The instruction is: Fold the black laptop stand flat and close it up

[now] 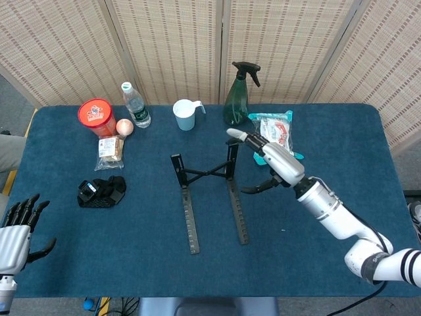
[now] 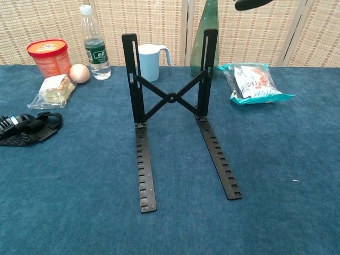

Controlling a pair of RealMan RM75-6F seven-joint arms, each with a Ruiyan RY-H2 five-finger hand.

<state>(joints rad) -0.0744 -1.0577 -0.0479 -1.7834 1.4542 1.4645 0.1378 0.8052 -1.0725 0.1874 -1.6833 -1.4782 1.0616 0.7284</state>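
The black laptop stand (image 1: 207, 191) (image 2: 172, 114) stands unfolded in the middle of the table, its two uprights raised and joined by a crossed brace, its two notched rails lying flat toward me. My right hand (image 1: 273, 160) hovers above the table to the right of the stand, fingers spread, holding nothing and touching nothing. In the chest view only a dark fingertip (image 2: 252, 4) of it shows at the top edge. My left hand (image 1: 18, 230) hangs open at the table's near left edge, far from the stand.
Along the back stand a red tub (image 1: 96, 116), an egg (image 1: 125, 126), a water bottle (image 1: 135, 105), a white cup (image 1: 186, 115) and a green spray bottle (image 1: 237, 95). A snack bag (image 1: 109, 149) and black strap bundle (image 1: 100, 191) lie left. A packet (image 1: 275, 136) lies right.
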